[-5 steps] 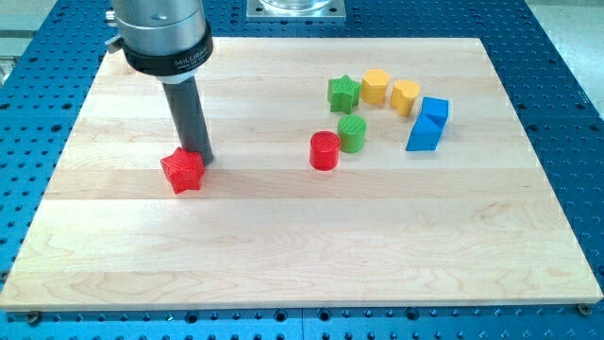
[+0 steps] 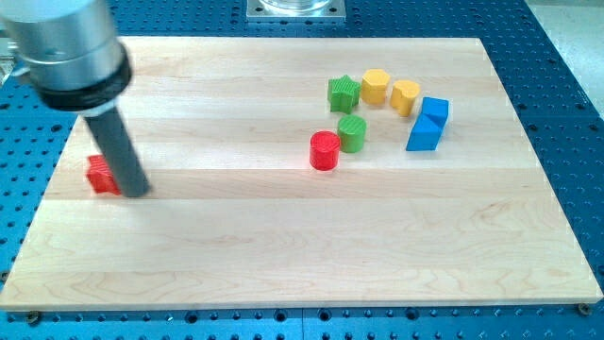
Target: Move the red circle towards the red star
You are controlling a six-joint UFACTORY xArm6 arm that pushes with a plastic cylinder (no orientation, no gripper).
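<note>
The red circle [image 2: 324,150], a short red cylinder, stands right of the board's middle, touching the green cylinder [image 2: 352,134] at its upper right. The red star [image 2: 101,176] lies near the board's left edge, partly hidden behind my rod. My tip [image 2: 136,192] rests on the board just right of the red star, touching or nearly touching it, and far to the left of the red circle.
A green star [image 2: 343,93], two yellow blocks [image 2: 376,86] [image 2: 406,95] and two blue blocks [image 2: 434,110] [image 2: 423,135] cluster at the upper right. The wooden board [image 2: 302,255] lies on a blue perforated table.
My rod has swept to the view's left and a little down. The red star has moved left with it, toward the board's left edge. The other blocks have not moved.
</note>
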